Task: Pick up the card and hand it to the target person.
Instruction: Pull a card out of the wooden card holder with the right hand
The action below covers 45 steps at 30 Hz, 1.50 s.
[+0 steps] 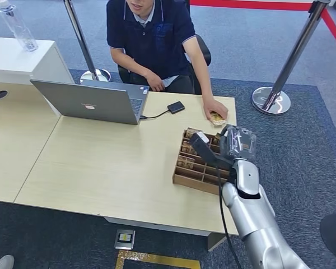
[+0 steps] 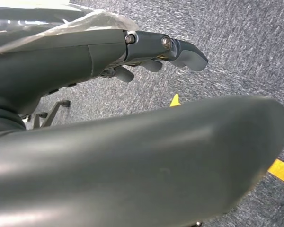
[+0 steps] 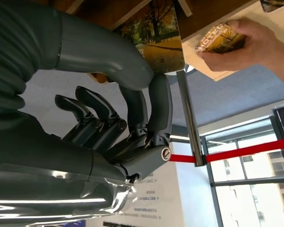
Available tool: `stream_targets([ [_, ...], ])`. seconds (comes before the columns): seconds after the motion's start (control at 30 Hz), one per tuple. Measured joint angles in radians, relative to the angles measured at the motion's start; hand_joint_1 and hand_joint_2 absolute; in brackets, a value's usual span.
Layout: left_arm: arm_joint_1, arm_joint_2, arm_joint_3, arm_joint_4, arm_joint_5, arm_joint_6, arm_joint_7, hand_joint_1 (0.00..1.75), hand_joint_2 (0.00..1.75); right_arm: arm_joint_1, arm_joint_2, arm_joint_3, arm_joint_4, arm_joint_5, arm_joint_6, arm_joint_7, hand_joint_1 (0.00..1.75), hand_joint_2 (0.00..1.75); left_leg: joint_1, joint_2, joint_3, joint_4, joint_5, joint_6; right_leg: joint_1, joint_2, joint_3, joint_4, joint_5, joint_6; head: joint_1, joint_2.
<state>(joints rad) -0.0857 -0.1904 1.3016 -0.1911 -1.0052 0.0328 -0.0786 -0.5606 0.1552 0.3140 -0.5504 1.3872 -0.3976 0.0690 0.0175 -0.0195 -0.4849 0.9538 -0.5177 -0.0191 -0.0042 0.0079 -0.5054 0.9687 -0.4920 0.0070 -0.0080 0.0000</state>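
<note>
desk: pale wood-grain top, smooth, rectangular, on dark grey carpet
person: seated at the far side of the desk in a dark polo, one hand resting on the desk edge over a card
laptop: grey, lid open, matte shell, black cable running from its side to a small flat black device on the desk
stanchions: two chrome posts with round bases, red belt between them in the right wrist view
tray: brown cardboard card holder, shallow, split by slats into narrow rows, near the desk's right end; a few cards stand in the slots
right arm: silver glossy shell, reaching over the tray
right hand: dark grey, thick thumb and a finger pinching the card's lower edge, other fingers loosely curled apart
card: thin, flat, glossy, printed with autumn trees and yellow-orange ground plus a line of small text; held in the right hand just above the tray, near the person's hand
person's card: same autumn print with white lettering, under the person's fingers on the desk
left hand: smooth dark grey, hanging over grey speckled carpet with yellow floor marks, fingers apart, nothing in it
</note>
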Motion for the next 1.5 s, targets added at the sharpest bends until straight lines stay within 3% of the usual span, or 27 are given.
stream_targets([
  [0.4, 0.000, 0.000, 0.000, 0.000, -0.006, -0.001, 0.000, 0.00, 0.00, 0.034, -0.010, -0.006, -0.056, 0.011, 0.002, -0.008, 1.75, 1.75, 0.000, 0.000, 0.000, 0.000, 0.000, 0.000, 0.000, 0.000, 0.000, 0.000, 0.000, 0.000, 0.000, 0.000],
  [0.9, 0.000, 0.000, 0.004, 0.000, -0.006, -0.002, 0.000, 0.00, 0.00, 0.040, -0.016, -0.010, -0.142, 0.033, -0.042, -0.084, 1.75, 1.75, 0.000, 0.000, 0.000, 0.000, 0.000, 0.000, 0.000, 0.000, 0.000, 0.000, 0.000, 0.000, 0.000, 0.000],
  [1.37, -0.001, -0.002, 0.004, 0.001, -0.009, -0.012, 0.000, 0.00, 0.00, -0.038, -0.012, -0.006, -0.185, 0.050, -0.051, -0.117, 1.75, 1.75, 0.000, 0.000, 0.000, 0.000, 0.000, 0.000, 0.000, 0.000, 0.000, 0.000, 0.000, 0.000, 0.000, 0.000],
  [1.4, -0.001, -0.003, 0.004, 0.001, -0.009, -0.012, 0.000, 0.00, 0.00, -0.045, -0.011, -0.005, -0.186, 0.051, -0.047, -0.117, 1.54, 1.75, 0.000, 0.000, 0.000, 0.000, 0.000, 0.000, 0.000, 0.000, 0.000, 0.000, 0.000, 0.000, 0.000, 0.000],
  [1.5, -0.002, -0.004, 0.004, 0.002, -0.008, -0.011, 0.000, 0.00, 0.00, -0.063, -0.008, 0.000, -0.184, 0.052, -0.017, -0.108, 0.36, 1.75, 0.000, 0.000, 0.000, 0.000, 0.000, 0.000, 0.000, 0.000, 0.000, 0.000, 0.000, 0.000, 0.000, 0.000],
])
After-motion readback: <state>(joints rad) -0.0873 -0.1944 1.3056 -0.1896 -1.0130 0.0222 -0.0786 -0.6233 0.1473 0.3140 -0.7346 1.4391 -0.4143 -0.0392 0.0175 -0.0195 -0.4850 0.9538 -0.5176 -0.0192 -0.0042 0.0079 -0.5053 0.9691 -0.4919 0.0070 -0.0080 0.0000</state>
